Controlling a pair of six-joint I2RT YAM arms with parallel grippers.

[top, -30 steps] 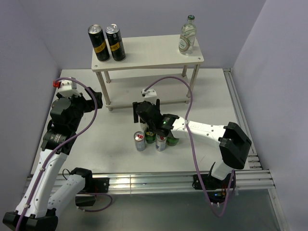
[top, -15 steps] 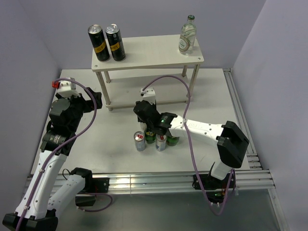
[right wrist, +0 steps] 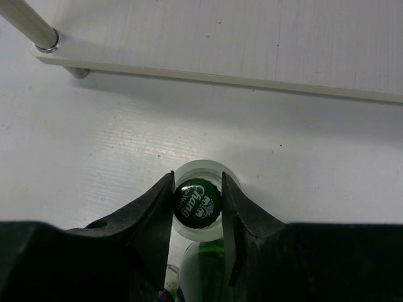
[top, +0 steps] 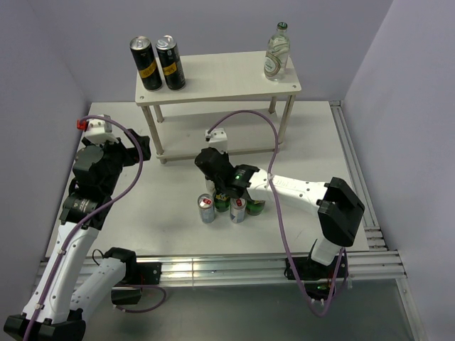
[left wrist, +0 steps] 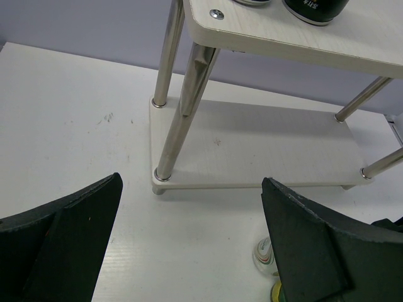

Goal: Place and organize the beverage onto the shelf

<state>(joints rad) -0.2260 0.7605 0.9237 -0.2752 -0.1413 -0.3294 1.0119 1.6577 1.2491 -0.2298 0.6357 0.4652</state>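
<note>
White table [right wrist: 94, 145], green "Chang" cap [right wrist: 197, 202]

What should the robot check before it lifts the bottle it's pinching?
1. Hold: right gripper hugs the clear bottle by its cap, both sides: ok.
2. Grip tight enough to lift: cannot tell.
3. Neighbours: green bottle and silver cans crowd right beside it: not ok.
4. Bare room on the shelf top, between black cans and the other bottle: ok.
5. Other arm: left gripper open, away from the drinks: ok.
</note>
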